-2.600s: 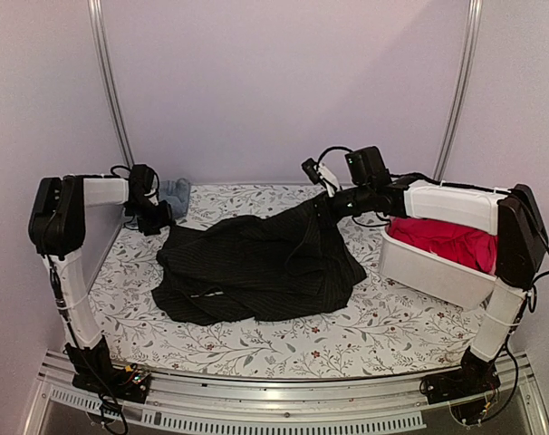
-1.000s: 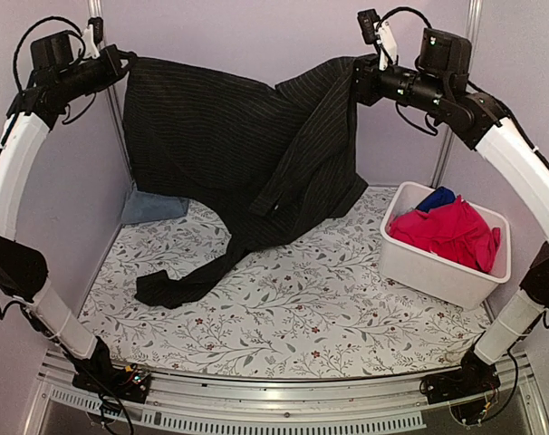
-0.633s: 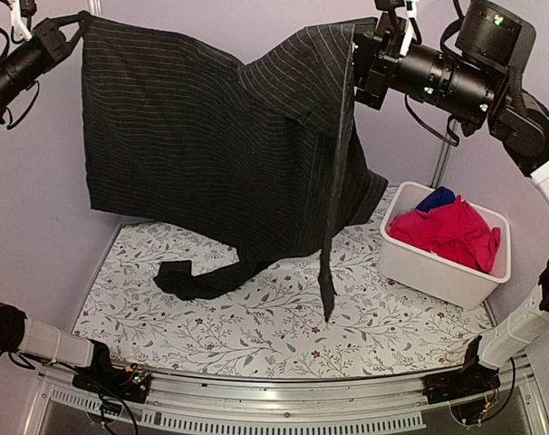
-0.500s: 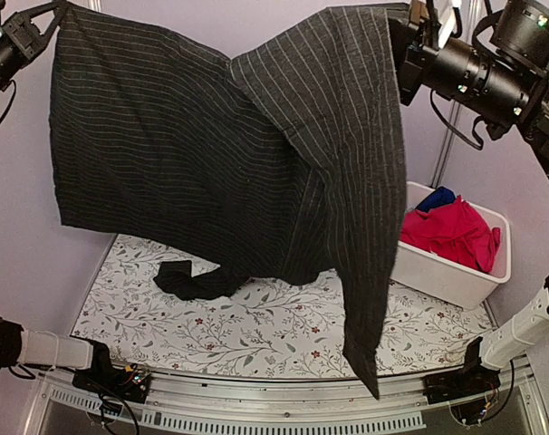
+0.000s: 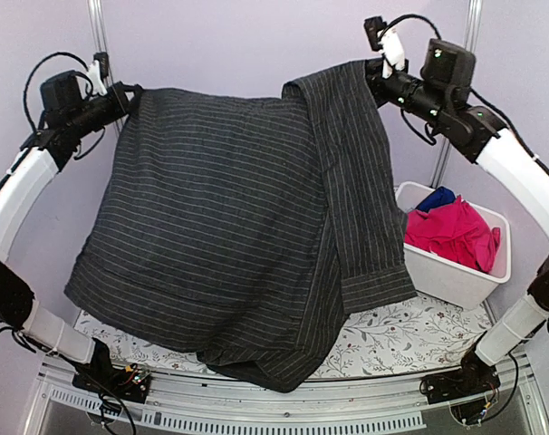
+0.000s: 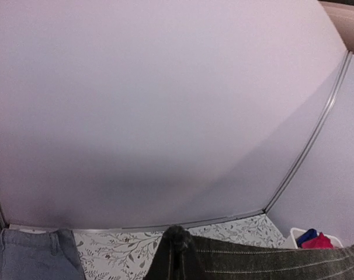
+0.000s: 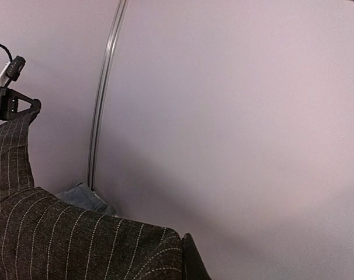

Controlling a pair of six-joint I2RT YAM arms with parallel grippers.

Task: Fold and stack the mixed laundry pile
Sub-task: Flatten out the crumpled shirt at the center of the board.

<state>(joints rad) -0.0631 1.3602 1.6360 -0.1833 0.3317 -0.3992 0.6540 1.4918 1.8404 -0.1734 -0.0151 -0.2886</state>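
Both arms reach up high, elbows bent, forearms angled in toward each other above the table (bases at the near edge). Left gripper [image 5: 130,93] sits at upper left. Right gripper [image 5: 376,77] sits at upper right, a touch higher.

Each is pinched tight on a top corner of the black pinstriped shirt [image 5: 229,236], jaws narrow, cloth bunched between them. Left wrist view: dark fingertips [image 6: 176,252] clamped on a fold of the striped fabric.

The shirt hangs spread as a wide sheet between the two grippers. One sleeve drapes down the right side, cuff low. The bottom hem sags in front of the near edge of the floral table cover [image 5: 397,337] (whether it touches, cannot tell).

White bin [image 5: 438,272] stands at the right edge, holding red-pink cloth [image 5: 456,231] and a bit of royal blue cloth [image 5: 436,198]. Light blue denim piece [image 6: 31,256] lies at the far left corner, against the wall.
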